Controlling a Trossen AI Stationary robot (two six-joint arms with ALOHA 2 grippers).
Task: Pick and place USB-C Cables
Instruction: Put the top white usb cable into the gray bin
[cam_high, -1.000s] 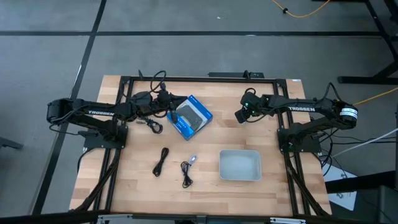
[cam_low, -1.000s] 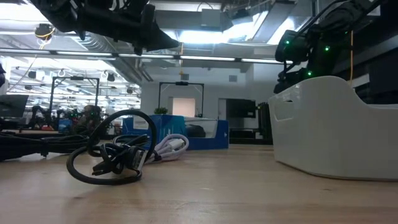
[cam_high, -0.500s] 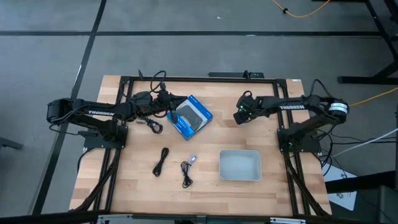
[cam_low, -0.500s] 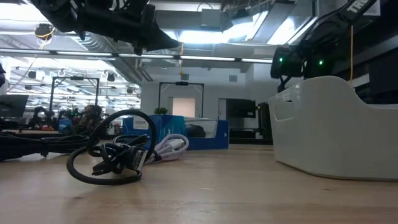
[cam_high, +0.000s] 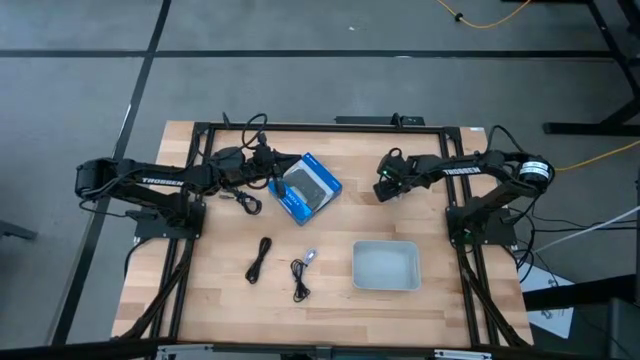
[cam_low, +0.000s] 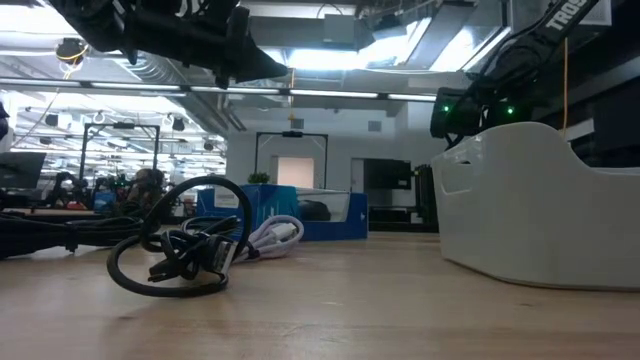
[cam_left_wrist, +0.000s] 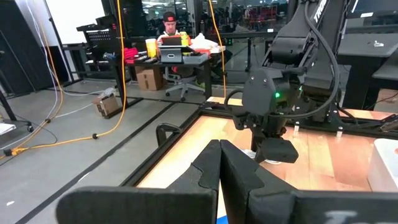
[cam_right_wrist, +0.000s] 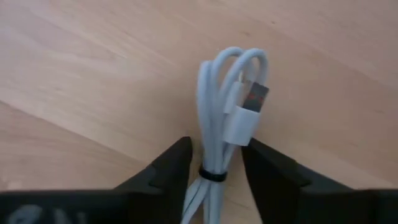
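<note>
**Right gripper straddles the white cable**

Seen from above, the right gripper (cam_high: 384, 186) hangs low over the far part of the wooden table (cam_high: 200, 300), between the blue-and-black flat box (cam_high: 306, 187) and the table's far right corner. The left gripper (cam_high: 272, 166) waits beside that box. Nearer the front lie two black USB-C cables (cam_high: 260, 259) (cam_high: 299, 278), thin and loosely coiled, with the grey tray (cam_high: 386, 266) to their right; it looks like the place meant for them. Another dark cable (cam_high: 245, 200) lies near the left arm.

At table height, a black coiled cable (cam_low: 180, 250) fills the foreground, glossy and springy, with a whitish cable (cam_low: 275, 235) behind it and the smooth white wall of the tray on the right.

From the left wrist, its fingers (cam_left_wrist: 208, 168) are pressed together and hold nothing.

From the right wrist, the white USB-C cable (cam_right_wrist: 214, 118) lies on the pale wood, folded in loops and bound by a small black tie, its plug metal-tipped. The two dark fingers (cam_right_wrist: 168, 168) are spread on either side of the bundle, probably so that closing will pinch it at the tie.
</note>
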